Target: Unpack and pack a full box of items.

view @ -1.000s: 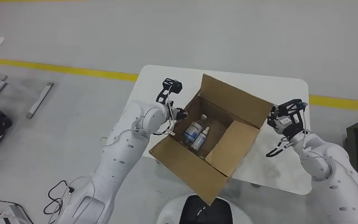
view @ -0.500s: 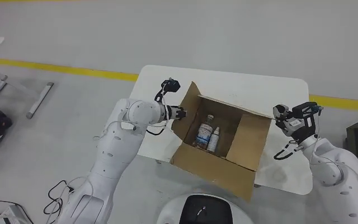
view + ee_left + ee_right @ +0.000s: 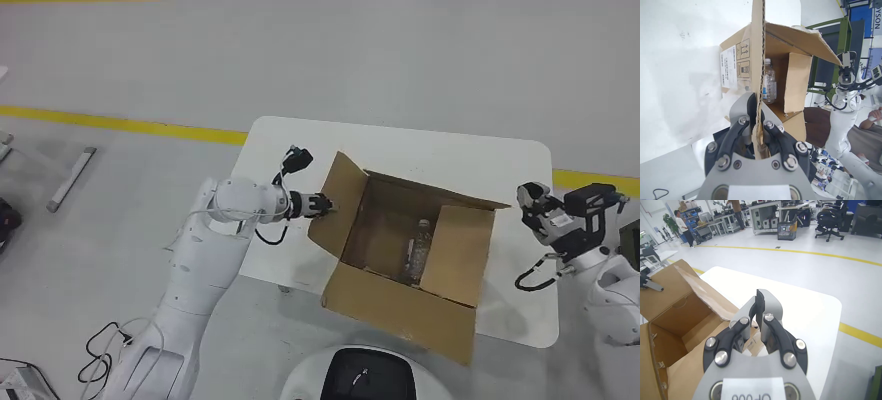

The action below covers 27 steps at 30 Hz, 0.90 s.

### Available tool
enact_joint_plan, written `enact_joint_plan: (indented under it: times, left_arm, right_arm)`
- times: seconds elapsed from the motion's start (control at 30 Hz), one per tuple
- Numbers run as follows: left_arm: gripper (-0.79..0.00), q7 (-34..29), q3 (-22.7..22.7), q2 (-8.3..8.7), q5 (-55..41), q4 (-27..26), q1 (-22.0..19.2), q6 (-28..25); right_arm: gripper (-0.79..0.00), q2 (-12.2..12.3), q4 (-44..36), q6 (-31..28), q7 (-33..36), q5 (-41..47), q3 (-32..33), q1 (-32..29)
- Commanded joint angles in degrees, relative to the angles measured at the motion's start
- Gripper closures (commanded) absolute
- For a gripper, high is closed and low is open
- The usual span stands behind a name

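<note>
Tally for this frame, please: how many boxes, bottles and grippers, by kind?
cardboard box: 1
bottle: 1 clearly seen inside the box; the flap may hide more
grippers: 2 (left gripper shut on the flap, right gripper shut on nothing)
Total: 4

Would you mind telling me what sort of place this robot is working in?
Probably a robotics lab or workshop hall: a painted yellow floor line, metal workbenches loaded with electronic equipment and black wheeled office chairs lie beyond the white table bearing the brown cardboard box.
</note>
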Motion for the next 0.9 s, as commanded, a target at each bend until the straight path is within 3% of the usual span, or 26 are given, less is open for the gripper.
enact_joint_plan:
  times: [0.0,0.57,0.87]
  left_arm:
    - [0.0,0.2,-0.1,0.12,-1.0,0.7,0.2,0.6]
    - [0.0,1.7,0.7,1.25,-2.2,3.1,-0.3,3.5]
    - [0.0,1.9,1.9,1.74,-2.5,4.3,-1.1,4.1]
  right_arm:
    - [0.0,0.3,-0.8,-3.6,0.6,-0.9,0.4,-0.1]
    - [0.0,1.7,-7.4,-21.9,-3.6,-10.1,-0.2,-0.6]
    - [0.0,0.9,0.0,-19.9,-0.9,-9.2,-5.7,5.7]
